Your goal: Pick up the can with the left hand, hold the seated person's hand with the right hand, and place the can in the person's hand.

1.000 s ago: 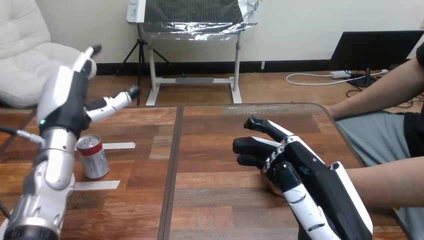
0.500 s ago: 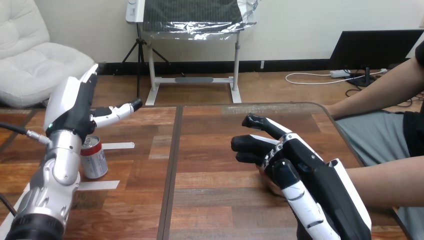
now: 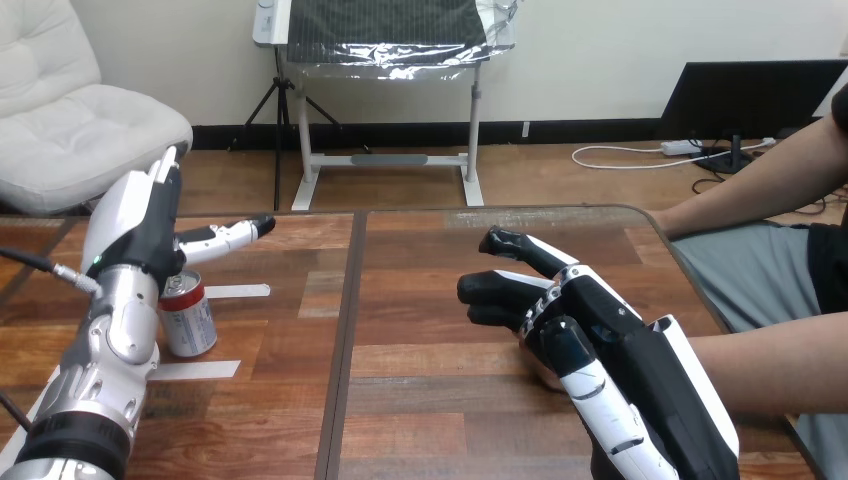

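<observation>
Planks of brown wood make up the table (image 3: 430, 300), and near its left side a red and silver drinks can (image 3: 192, 318) stands upright on the surface. One white tape strip (image 3: 236, 291) lies just beyond the can to its right, and another white tape strip (image 3: 196, 370) lies just in front of it. The robot's left hand (image 3: 135, 225) hangs above and slightly behind the can, clear of it, with its fingers (image 3: 163, 172) straight and pointing up and away. Its thumb (image 3: 232, 234) is spread wide to the right, so the hand is splayed and holds nothing. The silver left forearm (image 3: 105, 370) rises from the bottom left corner and covers the can's left edge. On the right half of the table, the robot's right hand (image 3: 620, 340) reaches in from the lower right, its black and white back turned upward. It lies over the person's hand (image 3: 538, 368), which rests low on the wood beneath it and shows just a small patch. The person's forearm (image 3: 780, 360) comes in from the right edge. Whether the right hand grips the person's hand or merely rests on it cannot be told. The can and the person's hand are well apart, on opposite halves of the table.
</observation>
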### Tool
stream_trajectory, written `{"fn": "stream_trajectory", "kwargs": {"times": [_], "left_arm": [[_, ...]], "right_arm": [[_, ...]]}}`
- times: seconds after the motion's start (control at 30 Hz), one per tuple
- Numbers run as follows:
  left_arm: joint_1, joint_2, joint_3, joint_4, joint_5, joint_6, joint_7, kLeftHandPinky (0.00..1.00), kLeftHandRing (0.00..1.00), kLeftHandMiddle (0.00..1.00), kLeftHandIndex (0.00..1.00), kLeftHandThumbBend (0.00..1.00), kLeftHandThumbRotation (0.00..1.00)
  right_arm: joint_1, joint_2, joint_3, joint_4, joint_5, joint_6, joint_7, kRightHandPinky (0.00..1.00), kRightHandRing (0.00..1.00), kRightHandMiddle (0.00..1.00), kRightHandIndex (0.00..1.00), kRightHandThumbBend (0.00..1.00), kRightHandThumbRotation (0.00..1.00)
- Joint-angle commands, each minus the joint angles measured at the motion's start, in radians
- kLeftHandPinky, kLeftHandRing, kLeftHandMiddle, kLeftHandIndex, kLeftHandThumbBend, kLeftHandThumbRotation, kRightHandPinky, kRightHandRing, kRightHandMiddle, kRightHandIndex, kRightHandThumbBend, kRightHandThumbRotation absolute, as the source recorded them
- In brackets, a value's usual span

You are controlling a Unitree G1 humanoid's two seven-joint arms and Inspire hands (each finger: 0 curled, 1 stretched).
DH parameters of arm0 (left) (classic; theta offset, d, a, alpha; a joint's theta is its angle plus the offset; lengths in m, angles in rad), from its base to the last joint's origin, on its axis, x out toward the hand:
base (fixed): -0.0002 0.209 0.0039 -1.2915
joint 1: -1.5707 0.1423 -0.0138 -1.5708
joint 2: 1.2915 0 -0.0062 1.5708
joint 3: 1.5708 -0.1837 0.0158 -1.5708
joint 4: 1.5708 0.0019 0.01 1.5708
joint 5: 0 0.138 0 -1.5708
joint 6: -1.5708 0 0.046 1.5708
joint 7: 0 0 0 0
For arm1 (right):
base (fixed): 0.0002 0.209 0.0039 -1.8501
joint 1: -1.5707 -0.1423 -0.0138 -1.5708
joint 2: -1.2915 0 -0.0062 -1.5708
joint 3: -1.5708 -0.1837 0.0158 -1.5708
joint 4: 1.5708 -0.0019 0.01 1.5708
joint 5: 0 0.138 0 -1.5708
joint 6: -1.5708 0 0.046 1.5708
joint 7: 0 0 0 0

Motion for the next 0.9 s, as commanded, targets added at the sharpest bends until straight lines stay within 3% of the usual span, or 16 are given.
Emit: {"fn": "stream_trajectory", "kwargs": {"times": [0.0, 0.4, 0.87], "left_arm": [[-0.084, 0.031, -0.021, 0.052, -0.004, -0.020, 0.027, 0.95, 0.99, 1.00, 1.00, 0.87, 0.51], [-0.094, 0.041, -0.051, 0.146, 0.005, -0.031, 0.076, 0.99, 1.00, 1.00, 1.00, 0.87, 0.51], [-0.091, 0.052, -0.067, 0.185, 0.000, -0.028, 0.086, 0.97, 0.98, 0.99, 0.99, 0.87, 0.49]], "right_arm": [[-0.051, 0.006, -0.009, -0.034, 0.007, 0.004, -0.001, 0.76, 0.77, 0.73, 0.82, 0.47, 0.67], [-0.047, 0.007, -0.009, -0.038, 0.016, 0.007, 0.000, 0.75, 0.76, 0.72, 0.81, 0.47, 0.67], [-0.041, 0.005, -0.008, -0.046, 0.016, 0.012, 0.000, 0.76, 0.77, 0.71, 0.82, 0.46, 0.66]]}}
